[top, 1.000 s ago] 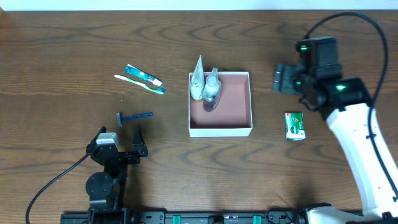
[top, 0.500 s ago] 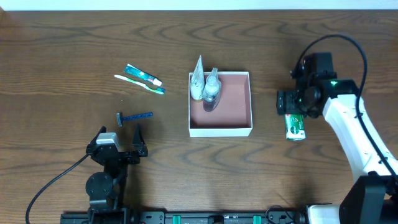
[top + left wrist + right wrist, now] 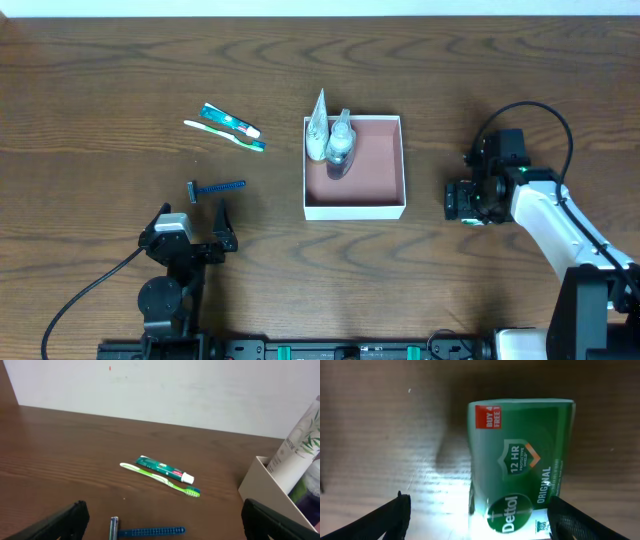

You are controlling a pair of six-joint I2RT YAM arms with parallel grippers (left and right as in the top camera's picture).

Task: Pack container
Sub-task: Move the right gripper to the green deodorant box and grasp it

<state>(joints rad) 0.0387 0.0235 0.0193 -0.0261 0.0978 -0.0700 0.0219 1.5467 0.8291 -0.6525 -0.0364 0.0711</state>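
Observation:
The container (image 3: 398, 208) is a square white-walled box with a pinkish floor at the table's middle; a white tube (image 3: 317, 125) and a clear bottle (image 3: 340, 142) lean in its left side. Its corner shows in the left wrist view (image 3: 260, 480). My right gripper (image 3: 470, 202) is open, low over a green Detol soap box (image 3: 522, 460) that lies between its fingers on the table; the arm hides the box from overhead. My left gripper (image 3: 190, 232) is open and empty near the front edge. A blue razor (image 3: 216, 188), a toothpaste tube (image 3: 230, 120) and a green toothbrush (image 3: 225, 134) lie at the left.
The razor (image 3: 147, 531) lies just ahead of the left gripper's fingers. The toothpaste (image 3: 165, 469) and toothbrush (image 3: 160, 479) lie further out. A pale wall bounds the table's far edge.
My right arm has swung from the back right down toward me and lowered over the soap box, which now sits between its open fingers. The left arm has not moved.

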